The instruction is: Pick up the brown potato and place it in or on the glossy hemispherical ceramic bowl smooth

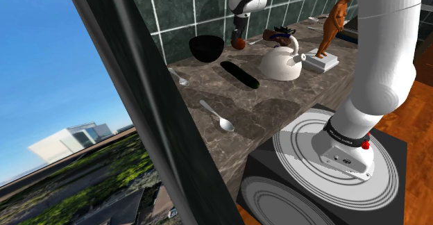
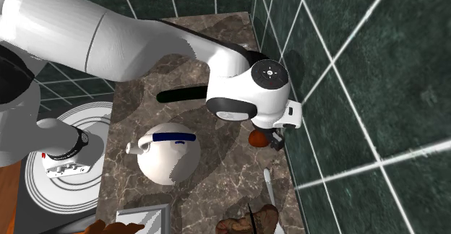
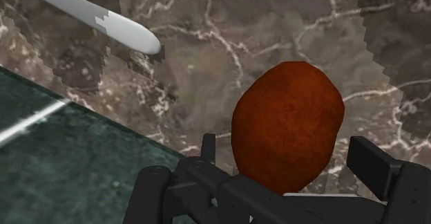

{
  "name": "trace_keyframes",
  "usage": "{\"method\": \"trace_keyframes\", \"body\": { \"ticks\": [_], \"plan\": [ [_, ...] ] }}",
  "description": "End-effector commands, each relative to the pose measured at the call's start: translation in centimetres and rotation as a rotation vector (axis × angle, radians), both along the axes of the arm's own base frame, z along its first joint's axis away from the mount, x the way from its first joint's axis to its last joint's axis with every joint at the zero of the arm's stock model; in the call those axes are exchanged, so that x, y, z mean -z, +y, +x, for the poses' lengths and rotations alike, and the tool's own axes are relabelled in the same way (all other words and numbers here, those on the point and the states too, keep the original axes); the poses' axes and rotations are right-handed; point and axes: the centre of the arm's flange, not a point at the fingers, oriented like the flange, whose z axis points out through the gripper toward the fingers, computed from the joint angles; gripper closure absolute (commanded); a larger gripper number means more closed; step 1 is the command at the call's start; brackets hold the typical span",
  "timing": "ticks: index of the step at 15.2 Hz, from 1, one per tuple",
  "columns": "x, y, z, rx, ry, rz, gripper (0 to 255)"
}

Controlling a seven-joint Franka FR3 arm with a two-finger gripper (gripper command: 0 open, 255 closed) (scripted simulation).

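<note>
Okay, I've got the tool (image 3: 286,150) right down at the back of the bench (image 1: 277,102), hard by the green tiled wall (image 3: 69,167). The potato (image 3: 286,126) lies on the marble directly under it, between the two fingers. The fingers stand apart, one either side. On one side a sliver of bench shows between finger and skin, so I judge it straddled, not clasped.

How will it handle? It's a reddish-brown lump, rounded and a bit egg-shaped. I'd expect it firm, with modest weight, and not fragile. The curve is the worry: pinch near an end and it could squirt out or roll. So I want the pads across its fattest middle, squeezing the short way.

The wall is close on one side, so there's little room to spare there. A pale spoon (image 3: 124,29) lies near, clear of the fingers.

The black bowl (image 1: 206,50) sits just along the bench, beside the potato on the shoulder view's left. Short carry, I reckon.
</note>
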Motion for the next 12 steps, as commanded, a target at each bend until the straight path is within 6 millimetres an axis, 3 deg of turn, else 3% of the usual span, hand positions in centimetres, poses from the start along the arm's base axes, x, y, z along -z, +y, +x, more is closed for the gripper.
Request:
{"method": "trace_keyframes", "body": {
  "ticks": [1,8,9,12],
  "plan": [
    [0.64,-0.04,0.06,0.000,0.000,0.000,0],
    [0.63,-0.04,0.06,0.000,0.000,0.000,0],
    [0.63,-0.04,0.06,0.000,0.000,0.000,255],
    [0.63,-0.03,0.06,0.000,0.000,0.000,255]
  ]
}}
